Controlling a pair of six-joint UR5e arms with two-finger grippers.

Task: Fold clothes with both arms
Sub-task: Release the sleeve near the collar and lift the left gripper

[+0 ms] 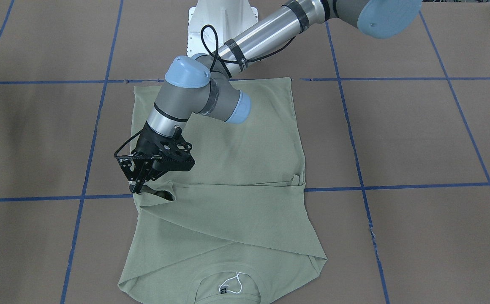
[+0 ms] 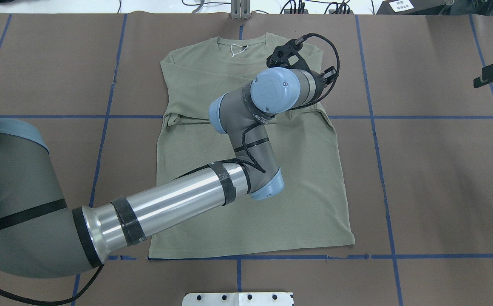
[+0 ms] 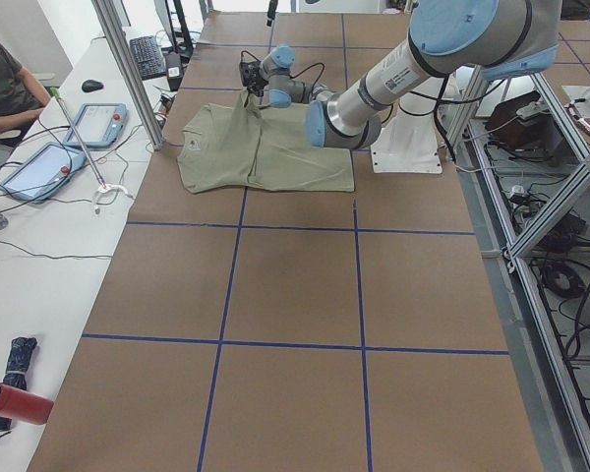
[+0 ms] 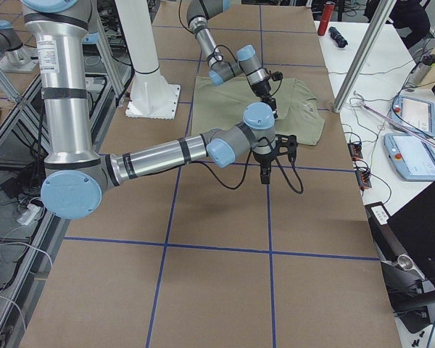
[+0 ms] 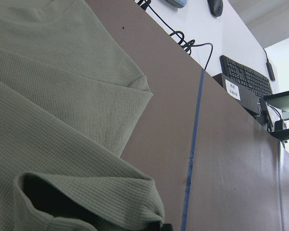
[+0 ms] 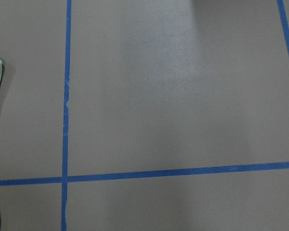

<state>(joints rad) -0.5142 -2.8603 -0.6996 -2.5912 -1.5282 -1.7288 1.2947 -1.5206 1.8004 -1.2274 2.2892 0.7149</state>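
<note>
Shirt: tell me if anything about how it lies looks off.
The sleeve end beside the left tool is rucked up, its cuff gaping open, while the rest of the shirt lies flat. The white string loops loose inside the neck opening.

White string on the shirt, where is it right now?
In the overhead view the white string lies inside the collar of the shirt, at its far edge near top centre. The front-facing view shows it next to the black neck label.
</note>
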